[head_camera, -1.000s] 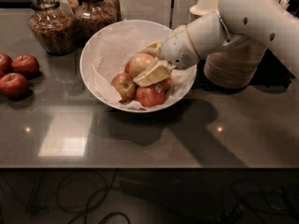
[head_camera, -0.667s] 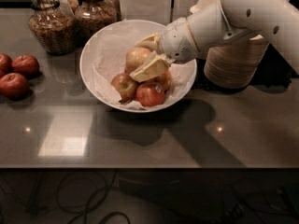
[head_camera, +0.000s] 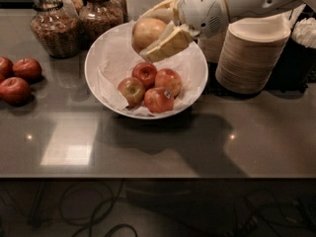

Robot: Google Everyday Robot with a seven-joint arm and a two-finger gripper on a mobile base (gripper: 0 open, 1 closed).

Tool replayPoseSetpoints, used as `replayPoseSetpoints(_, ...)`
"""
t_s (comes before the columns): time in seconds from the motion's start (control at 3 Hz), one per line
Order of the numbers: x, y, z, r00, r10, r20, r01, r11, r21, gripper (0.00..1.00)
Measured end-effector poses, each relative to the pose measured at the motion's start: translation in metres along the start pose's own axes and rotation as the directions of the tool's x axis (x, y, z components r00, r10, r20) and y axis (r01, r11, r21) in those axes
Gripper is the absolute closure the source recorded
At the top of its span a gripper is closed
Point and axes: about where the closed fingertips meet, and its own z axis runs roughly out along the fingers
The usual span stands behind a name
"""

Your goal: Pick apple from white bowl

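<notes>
The gripper (head_camera: 149, 37) hangs above the far rim of the white bowl (head_camera: 88, 69), its flat beige fingers (head_camera: 170, 43) clenched top and bottom on the apple (head_camera: 146, 29); that fruit is round, pale yellowish-tan with a faint pink flush, and it sits clear of everything below it. The arm (head_camera: 232, 1) behind is smooth white plastic, rounded at the wrist; the bowl is wide, glossy and lined with crinkled white paper (head_camera: 109, 58); the counter (head_camera: 197, 149) is dark, polished and throws back small lights.

A couple of seconds ago the fingers were low inside the bowl with the pale fruit pressed among the red ones; now it has been lifted up and back, and the fruit underneath lies uncovered.

Four smaller red apples (head_camera: 144, 73) rest in the paper (one bears a small sticker (head_camera: 167, 94)); three red apples (head_camera: 27, 68) lie on the counter at the left, the farthest cut by the edge; two glass jars (head_camera: 52, 28) of brown contents stand in front behind the bowl, with more behind that I cannot count; a ribbed stack of beige paper bowls (head_camera: 254, 58) stands at the right, a second stack half hidden by the arm.
</notes>
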Motion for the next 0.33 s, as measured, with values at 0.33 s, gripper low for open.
replayPoseSetpoints(0.33,-0.0016,-0.0004,-0.0009,1.000,-0.003,0.001,0.003,1.0000,0.001,1.00)
